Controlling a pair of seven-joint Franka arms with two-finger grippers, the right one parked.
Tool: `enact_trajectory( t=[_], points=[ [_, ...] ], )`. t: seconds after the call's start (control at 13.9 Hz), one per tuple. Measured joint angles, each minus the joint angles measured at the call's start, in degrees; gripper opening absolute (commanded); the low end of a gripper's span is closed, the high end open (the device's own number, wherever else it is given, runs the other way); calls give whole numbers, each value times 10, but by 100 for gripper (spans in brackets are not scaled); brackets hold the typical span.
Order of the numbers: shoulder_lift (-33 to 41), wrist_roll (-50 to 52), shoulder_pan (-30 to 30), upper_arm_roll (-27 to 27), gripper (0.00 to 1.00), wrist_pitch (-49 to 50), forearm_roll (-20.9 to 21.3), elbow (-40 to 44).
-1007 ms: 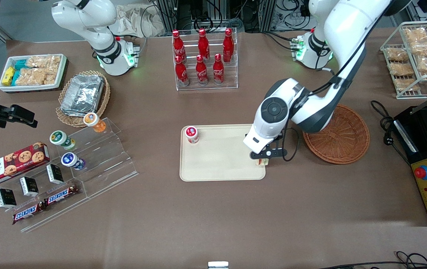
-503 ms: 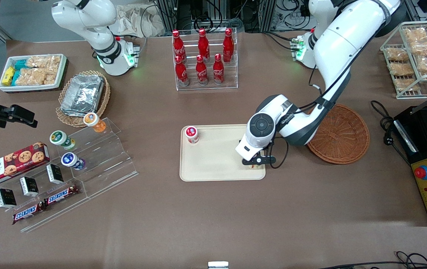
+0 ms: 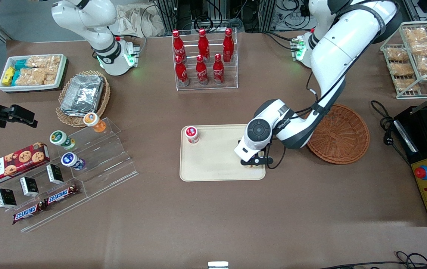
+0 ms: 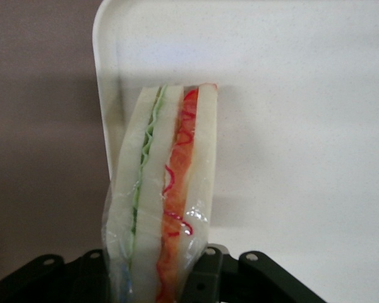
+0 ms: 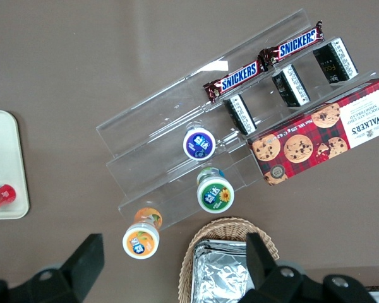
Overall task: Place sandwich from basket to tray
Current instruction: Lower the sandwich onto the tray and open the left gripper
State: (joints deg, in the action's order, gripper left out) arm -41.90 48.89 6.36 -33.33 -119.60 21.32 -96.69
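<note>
The sandwich [image 4: 164,196] is gripped in the hand [image 3: 252,161], low over the tray [image 3: 213,164] corner; the basket [image 3: 342,136] is left empty alongside. Set-down is underway; release is called for next.

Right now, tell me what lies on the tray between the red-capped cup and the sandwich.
Nothing: in the front view the tray is bare between the red-capped cup and the sandwich, which the gripper holds over the tray's corner nearest the basket.
</note>
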Motion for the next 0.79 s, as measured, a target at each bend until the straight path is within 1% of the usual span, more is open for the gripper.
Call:
enact_trajectory(
  t=[0.07, 0.5, 0.58, 0.79],
  points=[
    [-1, 0, 0, 0, 100, 0, 0, 0],
    [3, 0, 0, 0, 100, 5, 2, 19],
    [8, 0, 0, 0, 100, 21, 2, 30],
    [35, 0, -1, -2, 100, 109, 2, 78]
  ],
)
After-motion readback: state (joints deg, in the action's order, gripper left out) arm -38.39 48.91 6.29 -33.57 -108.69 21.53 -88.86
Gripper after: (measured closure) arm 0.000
